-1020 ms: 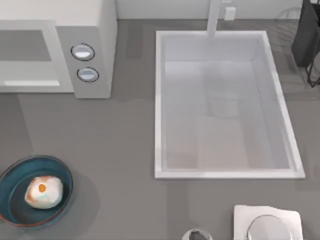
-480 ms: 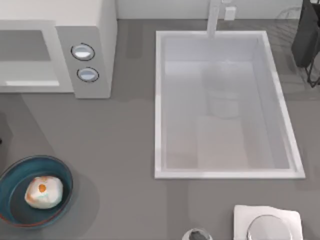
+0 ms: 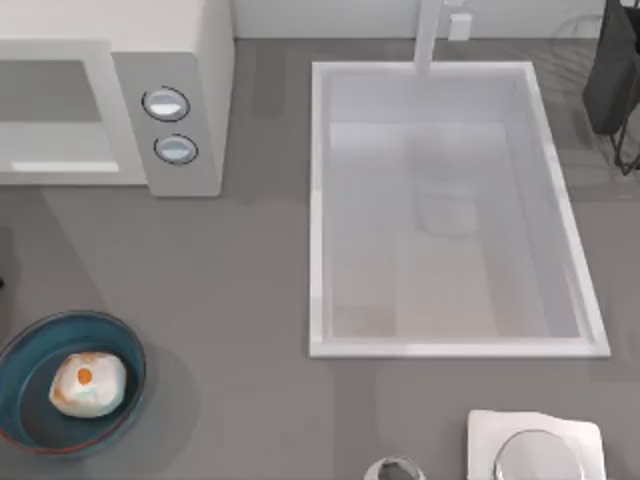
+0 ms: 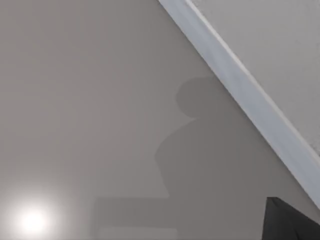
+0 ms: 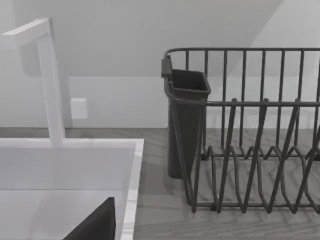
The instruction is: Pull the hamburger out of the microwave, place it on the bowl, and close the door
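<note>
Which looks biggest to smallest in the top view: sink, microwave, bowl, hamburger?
1. sink
2. microwave, cut off by the frame edge, so its full size is unsure
3. bowl
4. hamburger, lying inside the bowl

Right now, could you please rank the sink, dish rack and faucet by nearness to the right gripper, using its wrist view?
1. Sink, beside the right gripper.
2. Dish rack, on the counter beyond.
3. Faucet, at the sink's far edge.
</note>
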Action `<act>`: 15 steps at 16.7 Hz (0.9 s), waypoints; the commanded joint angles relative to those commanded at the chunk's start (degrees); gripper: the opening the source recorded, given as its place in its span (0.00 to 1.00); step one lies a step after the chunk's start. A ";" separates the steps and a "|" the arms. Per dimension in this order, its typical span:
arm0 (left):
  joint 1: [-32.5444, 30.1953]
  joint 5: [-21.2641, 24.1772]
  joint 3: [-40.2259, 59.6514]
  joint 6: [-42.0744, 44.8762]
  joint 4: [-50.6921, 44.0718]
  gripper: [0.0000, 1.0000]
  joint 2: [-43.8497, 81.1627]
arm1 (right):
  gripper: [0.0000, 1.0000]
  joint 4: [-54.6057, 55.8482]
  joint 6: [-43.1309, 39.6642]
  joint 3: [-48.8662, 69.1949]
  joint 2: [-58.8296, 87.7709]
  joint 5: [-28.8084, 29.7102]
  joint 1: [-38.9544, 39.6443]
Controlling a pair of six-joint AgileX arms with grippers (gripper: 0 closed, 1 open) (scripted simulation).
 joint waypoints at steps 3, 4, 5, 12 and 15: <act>-1.76 -3.24 -0.91 -1.82 0.08 0.00 -2.29 | 1.00 0.00 0.00 0.00 0.00 0.00 0.00; -3.03 -4.56 -1.30 -2.84 0.14 0.00 -3.10 | 1.00 0.00 0.00 0.00 0.00 0.00 0.00; -4.71 -5.98 -1.73 -4.13 0.18 0.00 -3.90 | 1.00 0.00 0.00 0.00 0.00 0.00 0.00; -23.11 -15.77 -5.04 -16.79 0.07 0.00 -8.20 | 1.00 0.00 0.00 0.00 0.00 0.00 0.00; -28.04 -17.71 -5.86 -20.04 -0.20 0.00 -9.12 | 1.00 0.00 0.00 0.00 0.00 0.00 0.00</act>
